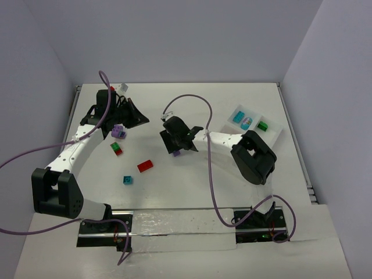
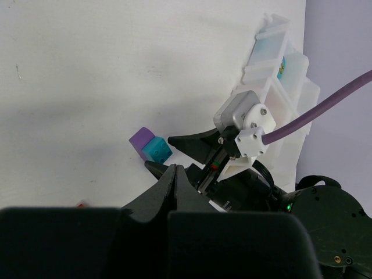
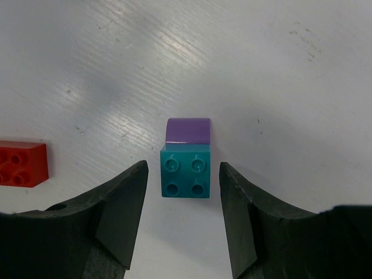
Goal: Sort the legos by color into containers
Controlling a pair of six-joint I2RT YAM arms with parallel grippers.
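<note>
On your white tabletop (image 3: 290,70), the small teal studded plastic brick (image 3: 185,172) abuts a purple plastic brick (image 3: 188,130), straddled untouched by the part-open right gripper (image 3: 183,180). It's probably light, rigid and slick: pinch its flat sides.

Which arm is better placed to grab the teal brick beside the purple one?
Right. The right end effector is open and straddles the teal brick, one finger on each side. The left end effector is shut and farther off.
</note>
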